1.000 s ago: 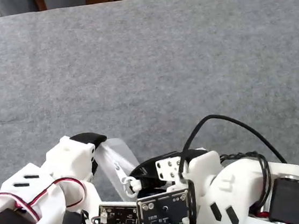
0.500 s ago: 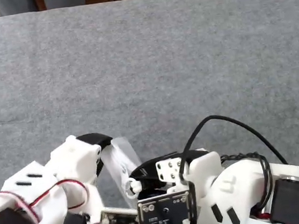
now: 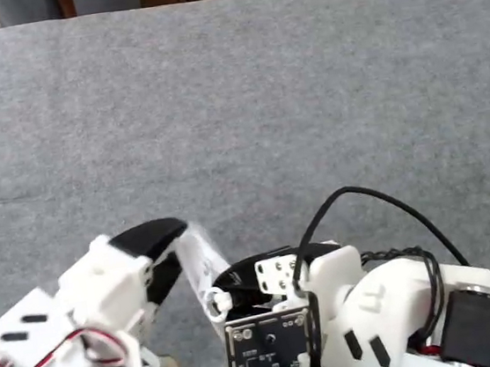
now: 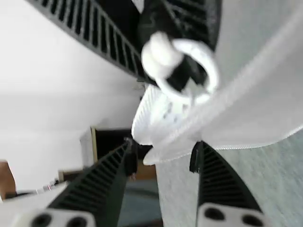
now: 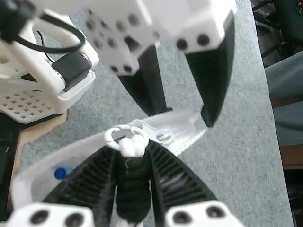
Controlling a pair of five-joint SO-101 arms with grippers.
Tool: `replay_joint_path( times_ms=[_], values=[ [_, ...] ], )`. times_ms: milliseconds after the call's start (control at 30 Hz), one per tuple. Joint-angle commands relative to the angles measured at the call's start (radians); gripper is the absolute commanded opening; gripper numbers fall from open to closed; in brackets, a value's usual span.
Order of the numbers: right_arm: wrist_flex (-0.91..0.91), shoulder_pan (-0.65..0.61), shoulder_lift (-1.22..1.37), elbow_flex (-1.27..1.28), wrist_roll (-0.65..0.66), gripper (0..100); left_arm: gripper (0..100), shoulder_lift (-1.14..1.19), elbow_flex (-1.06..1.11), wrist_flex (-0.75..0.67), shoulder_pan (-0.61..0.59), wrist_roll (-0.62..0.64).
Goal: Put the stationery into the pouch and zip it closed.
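A clear pouch hangs above the grey table between the two arms. My right gripper is shut on the white zip pull, a ring on a black cord; the high view shows the ring at this gripper. My left gripper is open, its black fingers standing on either side of the pouch's end with a wide gap. In the left wrist view the zip pull sits just past the pouch. A blue item shows inside the pouch.
The grey cloth table stretches away from both arms. A black cable loops over the right arm, and a circuit board sits at its wrist. The left arm's white perforated base stands close by.
The left arm has drawn back toward the near edge and tilted, and its fingers have spread apart at the pouch's end. The right gripper has kept still on the zip pull.
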Motion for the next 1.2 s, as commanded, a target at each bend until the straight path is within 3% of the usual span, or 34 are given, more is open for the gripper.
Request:
replay_joint_path(
  times_ms=[0,167,333,467,533,733,867,1167],
  values=[
    [-0.005,-0.012,0.013,0.002,-0.037,1.3,21,-0.008,0.116,-0.203,-0.018,-0.489],
    [-0.003,-0.012,0.005,0.002,-0.038,1.3,21,-0.029,0.189,-0.281,0.005,-0.502],
    [-0.003,-0.009,0.004,-0.005,-0.041,1.3,20,-0.114,0.185,-0.167,0.073,-0.500],
    [-0.005,-0.006,0.004,-0.007,-0.043,1.3,2,-0.233,0.185,-0.068,0.076,-0.502],
    [-0.006,-0.006,0.007,-0.007,-0.043,1.3,6,-0.276,0.191,-0.051,0.076,-0.500],
    [-0.011,0.049,0.010,-0.015,-0.040,1.3,3,-0.322,0.214,-0.055,0.070,-0.493],
    [-0.012,0.086,0.012,-0.041,-0.038,1.3,3,-0.316,0.176,-0.058,0.065,-0.422],
    [-0.028,0.207,0.012,-0.044,-0.043,1.3,3,-0.204,0.084,-0.058,-0.162,-0.370]
  ],
)
